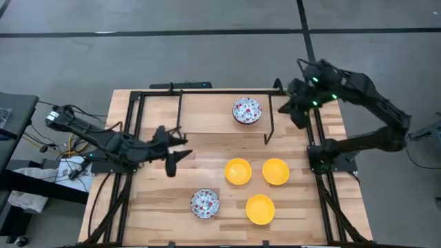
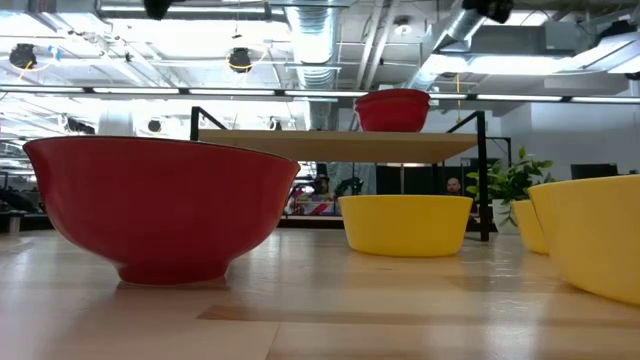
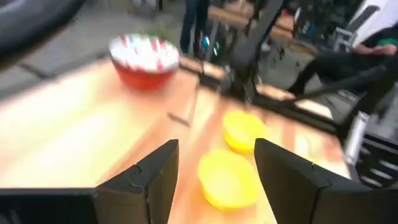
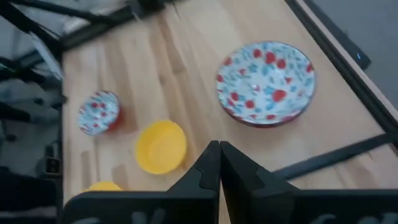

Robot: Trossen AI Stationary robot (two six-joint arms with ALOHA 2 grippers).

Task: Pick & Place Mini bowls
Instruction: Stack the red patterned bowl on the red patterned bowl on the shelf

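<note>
The left fingers (image 3: pixel 160 177) are spread apart and grasp nothing; the left gripper (image 1: pixel 173 146) hangs above the bench (image 1: pixel 213 148) on its left half, aimed toward the yellow bowls. The right fingers (image 4: pixel 210 167) are pressed together, empty, and the right gripper (image 1: pixel 298 110) sits at the far right corner, just beside the raised shelf (image 1: pixel 207 110). One patterned bowl (image 1: pixel 247 110) stands on that shelf. Below it on the bench, two yellow bowls (image 1: pixel 238 171) stand side by side near the middle, with a third yellow bowl (image 1: pixel 260 209) closer to the front edge. A second patterned bowl (image 1: pixel 204 203) sits to the left of that one, near the front.
</note>
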